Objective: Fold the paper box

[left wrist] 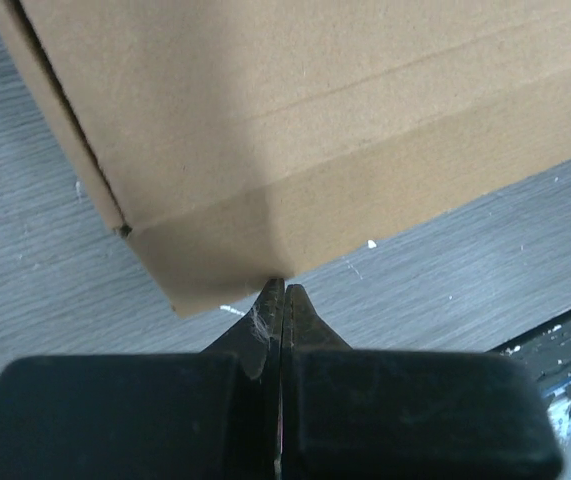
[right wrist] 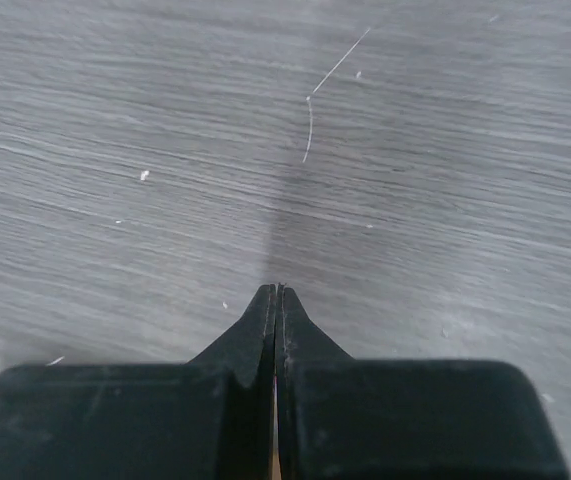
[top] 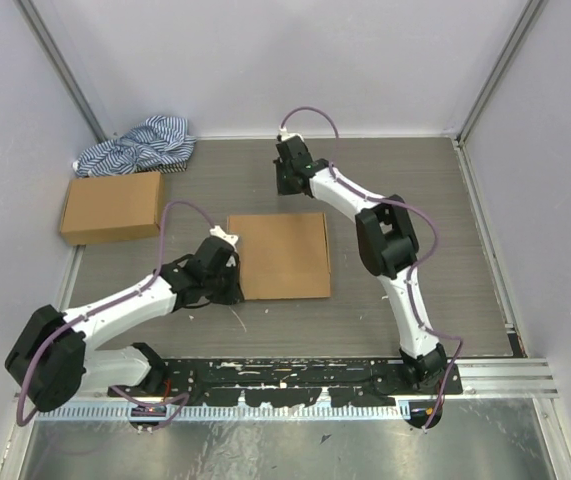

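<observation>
The paper box (top: 283, 256) lay near the middle of the surface (top: 415, 200), looking closed and flat. The left fingers (left wrist: 273, 305) were pressed fully together, gripping nothing, with their tips at the lower edge of the box's side wall near one corner. We judged that a shove from there would slide the light box across the surface instead of seating a flap. Nothing braced it on the other side, since the right fingers (right wrist: 267, 305), also shut and empty, hung over bare surface towards the far edge, well apart from the box. The side band seemed to stand slightly proud at the corner and might spring back out.

We could not tell whether the tips truly touched the cardboard or whether any tabs were tucked in. From above the left wrist hid that edge, and the wrist view cut off most of the box. A smaller cardboard box (top: 112, 206) sat by the left edge and a striped cloth (top: 137, 145) in the far left corner.
</observation>
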Tool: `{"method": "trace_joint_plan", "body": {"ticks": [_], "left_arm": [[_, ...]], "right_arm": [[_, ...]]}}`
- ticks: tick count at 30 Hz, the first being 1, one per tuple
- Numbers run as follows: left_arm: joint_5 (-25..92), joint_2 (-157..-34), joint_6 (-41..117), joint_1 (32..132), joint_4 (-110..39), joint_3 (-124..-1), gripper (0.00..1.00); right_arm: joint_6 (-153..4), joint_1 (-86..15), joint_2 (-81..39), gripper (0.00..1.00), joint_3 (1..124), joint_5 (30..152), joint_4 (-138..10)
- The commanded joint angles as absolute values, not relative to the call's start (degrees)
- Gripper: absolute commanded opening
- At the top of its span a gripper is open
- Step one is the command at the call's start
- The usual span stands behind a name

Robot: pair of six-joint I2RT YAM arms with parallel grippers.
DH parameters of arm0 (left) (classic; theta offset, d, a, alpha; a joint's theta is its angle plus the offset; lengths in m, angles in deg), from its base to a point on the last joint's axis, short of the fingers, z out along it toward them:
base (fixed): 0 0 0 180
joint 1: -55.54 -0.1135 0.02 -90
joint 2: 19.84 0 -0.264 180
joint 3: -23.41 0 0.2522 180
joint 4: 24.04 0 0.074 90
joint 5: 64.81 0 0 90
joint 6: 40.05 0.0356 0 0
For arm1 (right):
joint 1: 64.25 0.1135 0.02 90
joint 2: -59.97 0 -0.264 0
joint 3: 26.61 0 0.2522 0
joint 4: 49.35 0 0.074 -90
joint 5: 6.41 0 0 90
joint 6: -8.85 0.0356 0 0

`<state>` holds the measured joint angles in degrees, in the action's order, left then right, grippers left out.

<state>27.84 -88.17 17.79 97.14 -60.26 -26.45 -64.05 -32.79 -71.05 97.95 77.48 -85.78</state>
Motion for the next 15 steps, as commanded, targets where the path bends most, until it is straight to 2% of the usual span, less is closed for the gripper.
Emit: {"method": "trace_joint_plan", "body": {"ticks": [1,5,11,15], "left_arm": [[26.25,-91.88,17.6,97.6,-54.77,-25.85,0.0],[20.55,-96.53,16.53,97.84,-54.05,-26.41,0.0],[0.6,-99.39,9.54,101.09,-52.84,-28.11,0.0],[-6.9,-101.19,4.86,104.66,-50.74,-29.99,0.0]], "right_arm": [[-66.9,-31.72,-74.32,0.01,104.63,83.0,-85.81],[-66.93,-31.69,-73.48,0.01,100.28,87.67,-86.48],[-67.94,-30.63,-70.34,0.01,91.52,104.31,-88.64],[-70.13,-25.44,-67.72,0.01,85.99,106.38,-88.97]]}}
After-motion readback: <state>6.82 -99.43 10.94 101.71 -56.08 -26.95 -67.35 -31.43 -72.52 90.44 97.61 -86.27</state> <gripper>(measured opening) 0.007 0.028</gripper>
